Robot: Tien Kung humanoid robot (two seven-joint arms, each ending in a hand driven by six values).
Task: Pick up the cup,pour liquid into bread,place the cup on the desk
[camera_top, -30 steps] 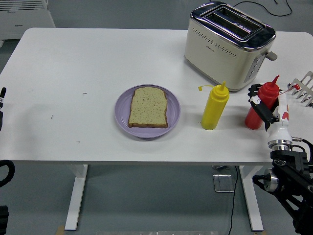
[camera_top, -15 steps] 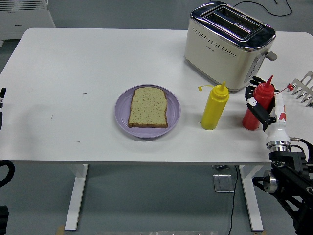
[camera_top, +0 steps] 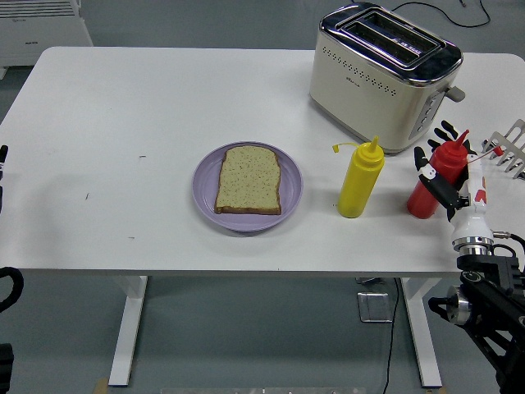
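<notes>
My right hand [camera_top: 447, 176] sits at the table's [camera_top: 123, 107] near right edge, curled around the red squeeze bottle [camera_top: 433, 181], which stands upright on the surface. A second ago my fingers [camera_top: 444, 129] were tight on the bottle; now they fan out a little behind its shoulder, so the grip looks looser, and I judge the bottle set down and my hand letting go. There is no cup; the bottle is what I held. Left of my hand stands the yellow bottle [camera_top: 360, 180], and further left the bread [camera_top: 248, 180] on its purple plate [camera_top: 205, 190]. Beyond my hand sits the toaster [camera_top: 379, 78]. My left arm [camera_top: 2, 164] rests at the far left edge.
</notes>
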